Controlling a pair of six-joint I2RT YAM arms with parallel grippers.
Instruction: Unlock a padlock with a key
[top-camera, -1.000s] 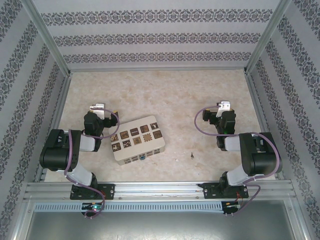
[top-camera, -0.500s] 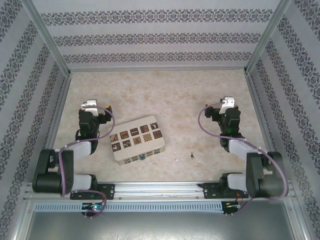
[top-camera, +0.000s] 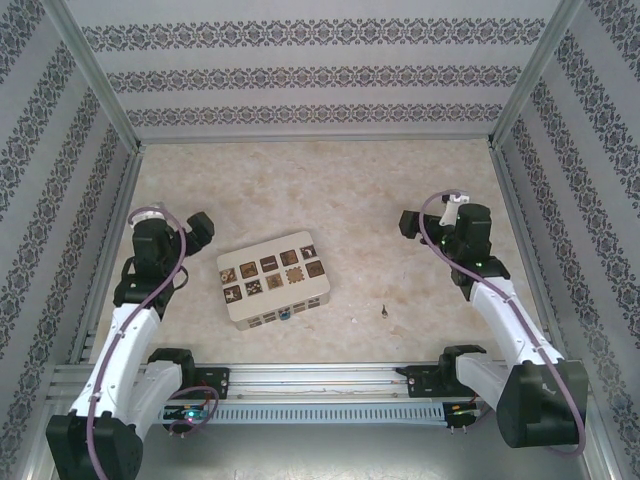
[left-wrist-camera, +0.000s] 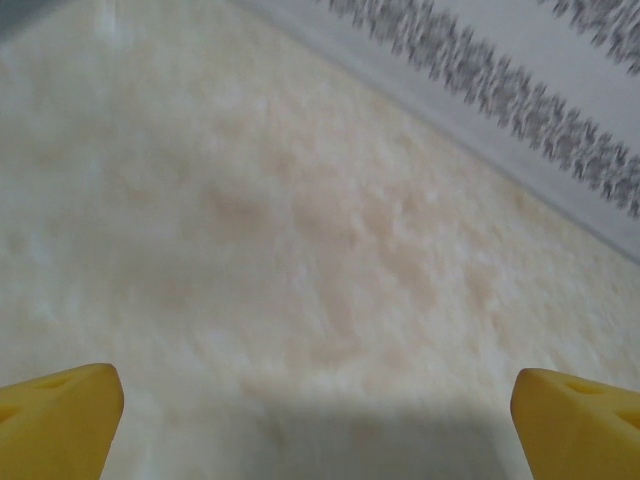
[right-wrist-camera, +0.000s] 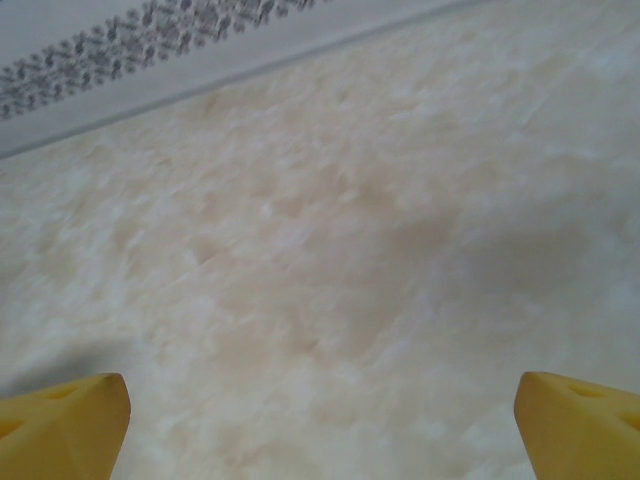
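The padlock (top-camera: 286, 315), tiny with a blue body, lies against the near edge of the cream box (top-camera: 272, 277). The key (top-camera: 384, 311) is a dark speck on the table to the right of the box. My left gripper (top-camera: 196, 226) hovers left of the box, open, well apart from the padlock. My right gripper (top-camera: 411, 223) hangs over the table beyond and to the right of the key, open. In the left wrist view the left gripper (left-wrist-camera: 320, 420) has its yellow fingertips (left-wrist-camera: 60, 420) spread wide over bare table. The right gripper (right-wrist-camera: 320, 420) has its fingertips (right-wrist-camera: 65, 420) spread the same way.
Patterned walls (top-camera: 320, 75) and metal frame posts close in the marbled table (top-camera: 330, 190) at the back and both sides. A metal rail (top-camera: 320, 378) runs along the near edge by the arm bases. The cream box carries dark patterned squares on top.
Both arms have unfolded and stretched out from their bases. The left gripper has swung left, and the right one has risen. Box, padlock and key have stayed put.
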